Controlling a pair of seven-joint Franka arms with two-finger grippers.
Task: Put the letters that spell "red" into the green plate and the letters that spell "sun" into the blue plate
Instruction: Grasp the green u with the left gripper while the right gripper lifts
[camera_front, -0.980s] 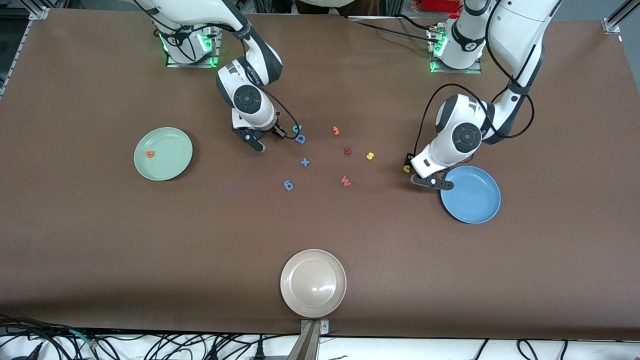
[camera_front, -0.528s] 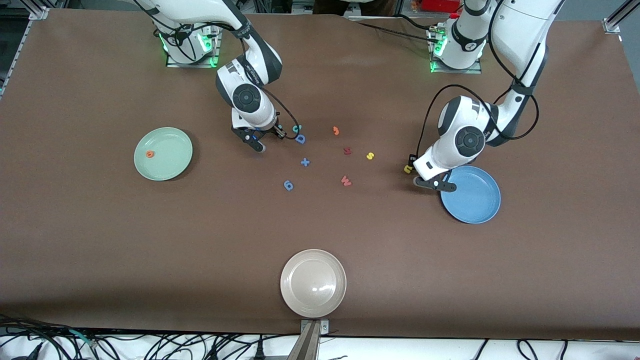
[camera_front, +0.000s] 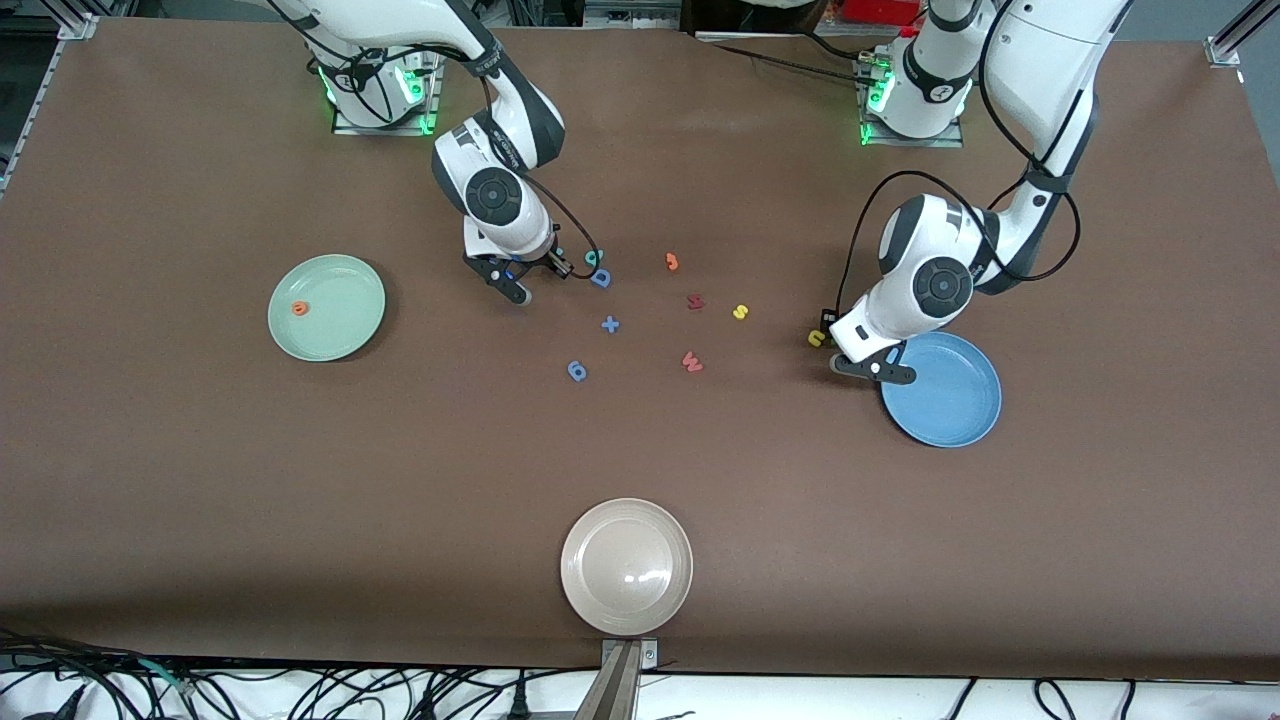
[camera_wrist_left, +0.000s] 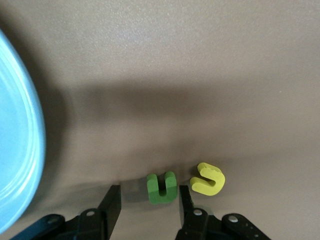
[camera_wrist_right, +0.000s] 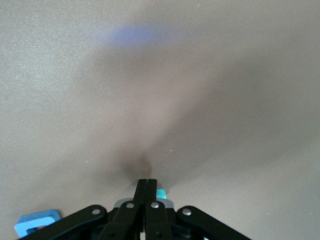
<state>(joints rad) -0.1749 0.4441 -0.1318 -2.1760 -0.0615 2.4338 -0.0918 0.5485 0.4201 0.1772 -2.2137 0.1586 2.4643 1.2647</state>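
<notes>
My left gripper (camera_wrist_left: 148, 192) (camera_front: 848, 346) is low over the table beside the blue plate (camera_front: 955, 405) (camera_wrist_left: 17, 150). It is open, with the dark green "n" (camera_wrist_left: 161, 187) between its fingers and close to one of them. The yellow "u" (camera_wrist_left: 207, 178) (camera_front: 816, 338) lies just outside. My right gripper (camera_wrist_right: 146, 182) (camera_front: 513, 282) is shut at the table near the teal "d" (camera_front: 594, 257). A teal bit (camera_wrist_right: 161, 193) shows against one finger; whether it is pinched I cannot tell. The orange "e" (camera_front: 300, 308) lies in the green plate (camera_front: 340, 325). The yellow "s" (camera_front: 740, 311) lies mid-table.
Loose letters lie mid-table: a blue "D" (camera_front: 601, 278), an orange "3" (camera_front: 671, 261), a dark red letter (camera_front: 695, 301), a pink "W" (camera_front: 691, 361), a blue plus (camera_front: 610, 324) and a blue "6" (camera_front: 577, 371). A beige plate (camera_front: 626, 590) sits nearest the front camera.
My right gripper's fingers have come together. The left arm's wrist has shifted slightly while its gripper stayed by the blue plate. No letter on the table has visibly moved.
</notes>
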